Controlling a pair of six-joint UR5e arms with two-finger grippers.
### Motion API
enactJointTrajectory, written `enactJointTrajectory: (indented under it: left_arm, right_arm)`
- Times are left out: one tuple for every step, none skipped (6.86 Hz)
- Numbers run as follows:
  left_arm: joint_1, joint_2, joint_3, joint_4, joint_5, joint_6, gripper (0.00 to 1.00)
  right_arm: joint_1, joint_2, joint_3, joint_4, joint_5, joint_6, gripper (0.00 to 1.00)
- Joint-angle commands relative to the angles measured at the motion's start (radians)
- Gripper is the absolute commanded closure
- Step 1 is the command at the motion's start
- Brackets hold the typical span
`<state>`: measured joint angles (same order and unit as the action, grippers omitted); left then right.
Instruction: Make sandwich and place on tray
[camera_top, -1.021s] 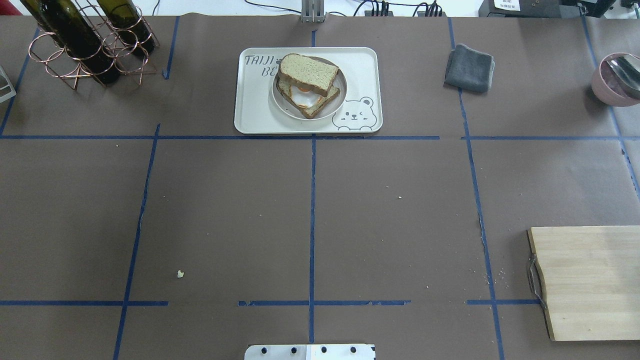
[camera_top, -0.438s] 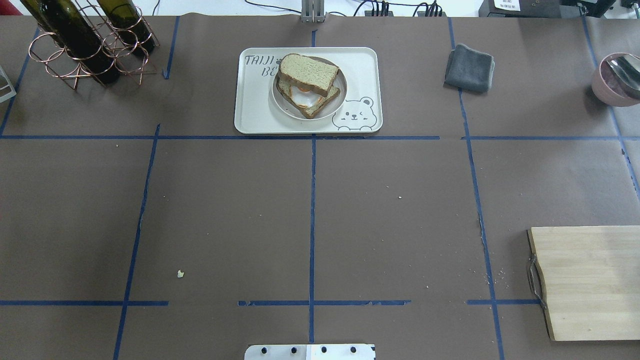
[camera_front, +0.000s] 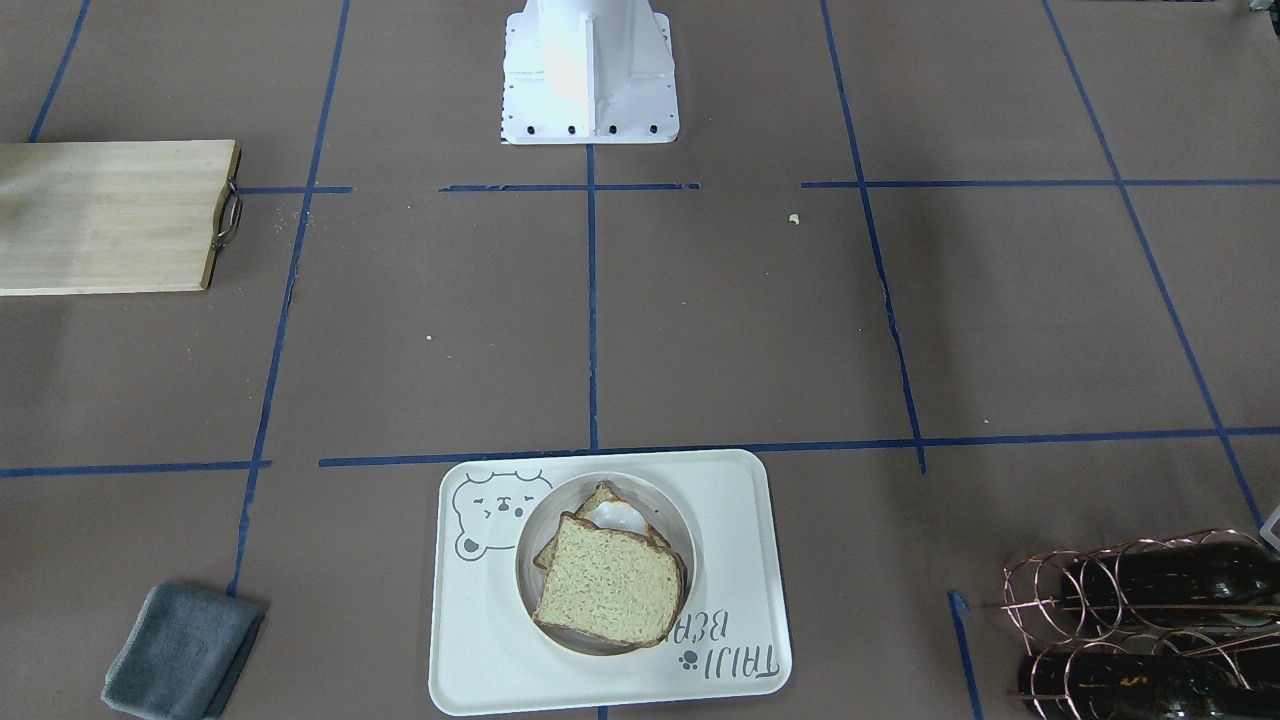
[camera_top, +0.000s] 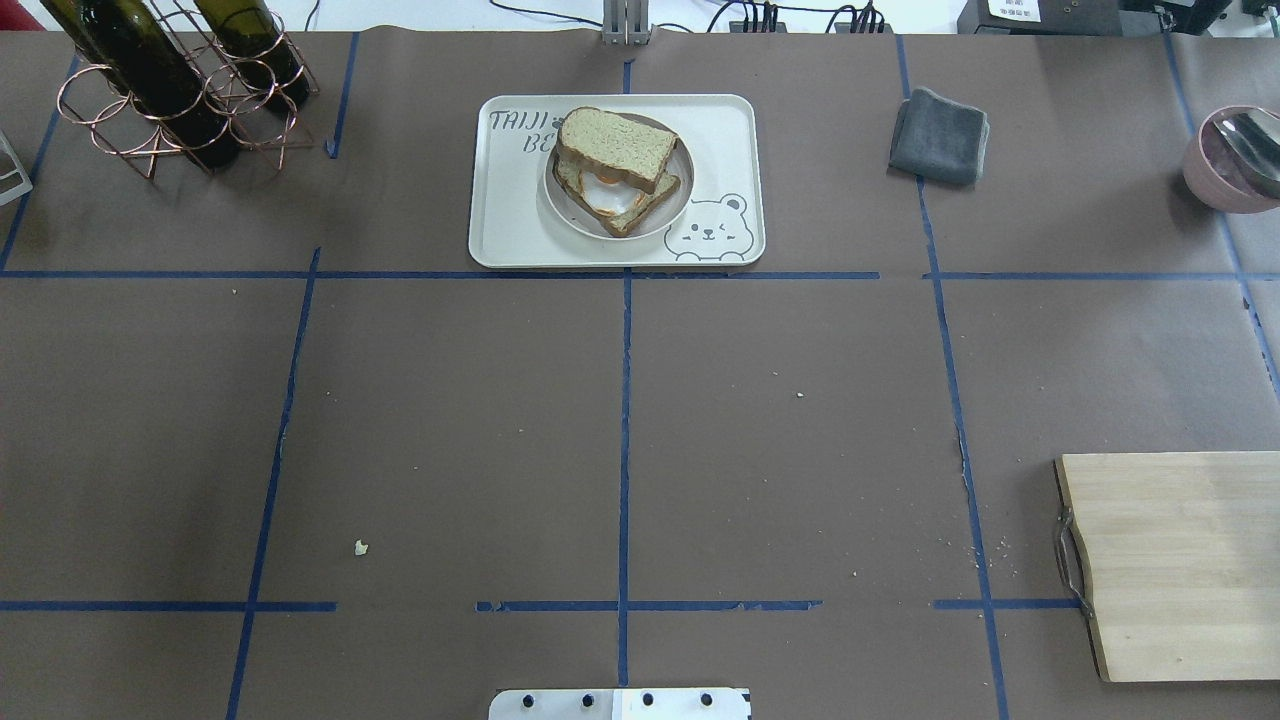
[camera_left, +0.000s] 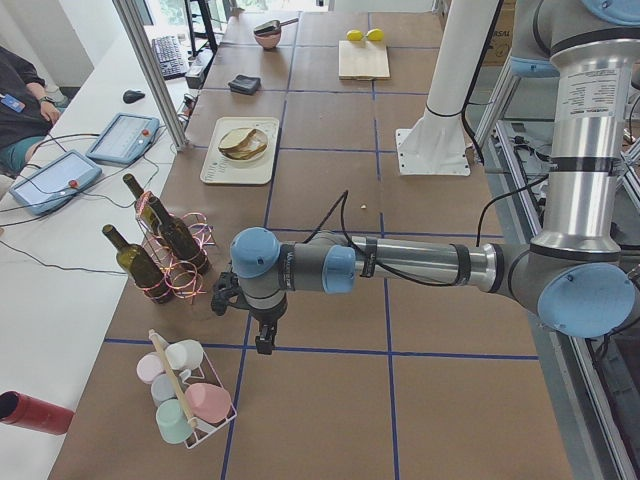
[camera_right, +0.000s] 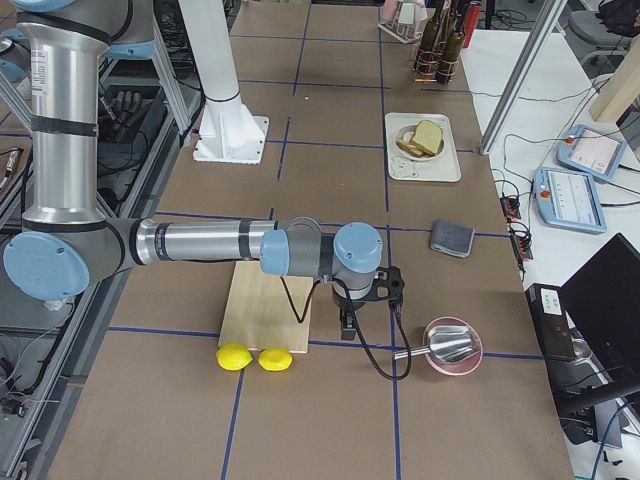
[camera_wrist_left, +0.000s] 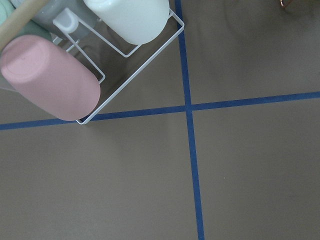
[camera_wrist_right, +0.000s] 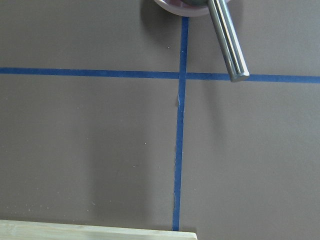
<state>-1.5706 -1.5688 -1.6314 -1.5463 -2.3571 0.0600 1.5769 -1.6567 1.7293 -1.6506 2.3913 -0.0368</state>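
Note:
The sandwich (camera_top: 612, 165), two speckled bread slices with a fried egg between them, lies on a small round plate (camera_top: 562, 207) on the cream bear tray (camera_top: 510, 220) at the table's far middle. It also shows in the front view (camera_front: 610, 580) on the tray (camera_front: 480, 660). My left gripper (camera_left: 263, 345) shows only in the left side view, high over the table next to a cup rack, far from the tray. My right gripper (camera_right: 347, 328) shows only in the right side view, between the cutting board and a pink bowl. I cannot tell whether either is open or shut.
A copper wine rack with bottles (camera_top: 170, 90) stands far left. A grey cloth (camera_top: 940, 135) lies right of the tray. A pink bowl with a metal ladle (camera_top: 1225, 160) is far right. A wooden cutting board (camera_top: 1180, 560) lies near right, with two lemons (camera_right: 255, 358) beside it. A white cup rack (camera_left: 185, 395) stands by my left gripper.

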Motion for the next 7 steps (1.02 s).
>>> enactJointTrajectory:
  left_arm:
    - [0.001, 0.003, -0.001, -0.003, -0.007, 0.0, 0.0]
    - [0.0, 0.003, -0.005, -0.003, -0.007, 0.0, 0.0]
    - [0.001, 0.003, -0.004, -0.003, -0.007, 0.0, 0.0]
    - [0.001, 0.003, -0.002, -0.003, -0.007, 0.0, 0.0]
    - [0.001, 0.006, 0.001, -0.005, -0.01, 0.0, 0.0]
    - [0.001, 0.019, -0.007, -0.008, -0.01, 0.0, 0.0]
    - [0.001, 0.021, -0.01, -0.006, -0.01, 0.0, 0.0]
  right_arm:
    - [0.0, 0.0, -0.002, 0.0, 0.0, 0.0, 0.0]
    - [0.0, 0.0, -0.004, 0.0, 0.0, 0.002, 0.0]
    - [0.0, 0.0, -0.005, 0.0, -0.001, 0.002, 0.0]
    - [0.0, 0.0, -0.007, 0.0, -0.001, 0.0, 0.0]
    - [0.0, 0.0, -0.007, 0.0, -0.001, 0.0, 0.0]
    - [0.0, 0.0, -0.007, 0.002, -0.003, -0.001, 0.0]
    - [0.003, 0.0, -0.007, 0.002, -0.003, -0.002, 0.0]
